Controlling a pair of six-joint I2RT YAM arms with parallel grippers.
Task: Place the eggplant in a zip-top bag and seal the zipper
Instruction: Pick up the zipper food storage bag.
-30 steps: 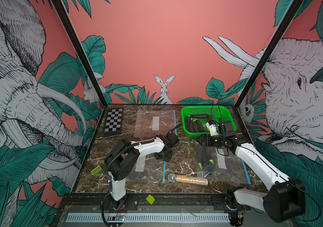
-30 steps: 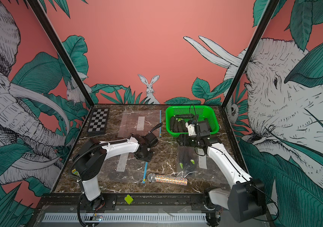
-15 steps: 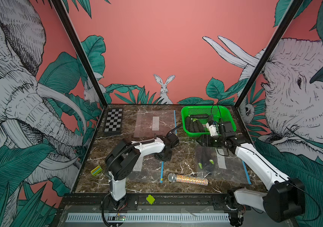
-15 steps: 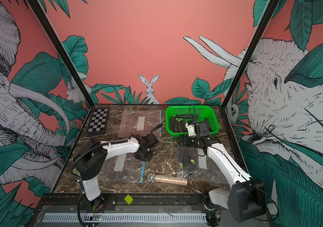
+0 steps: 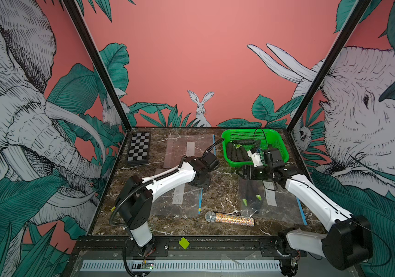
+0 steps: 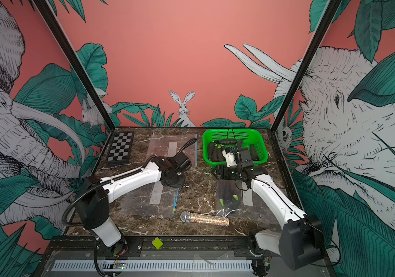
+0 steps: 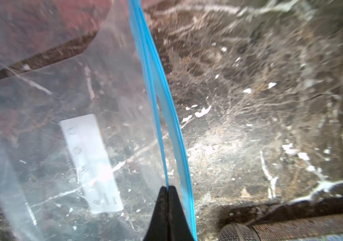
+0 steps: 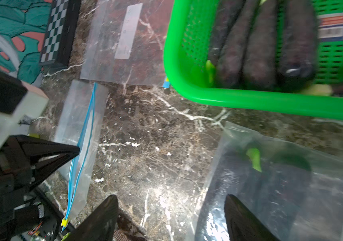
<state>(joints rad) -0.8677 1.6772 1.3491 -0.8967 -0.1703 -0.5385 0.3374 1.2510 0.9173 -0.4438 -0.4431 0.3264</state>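
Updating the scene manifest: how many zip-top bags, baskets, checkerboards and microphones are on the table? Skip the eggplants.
zip-top bags: 3
green basket: 1
checkerboard: 1
microphone: 1
Total: 6

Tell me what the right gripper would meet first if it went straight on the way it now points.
Probably the bare marble table. The open right gripper points at it, between the bag with eggplants and the empty bag. Depth is unclear, so this is only likely.
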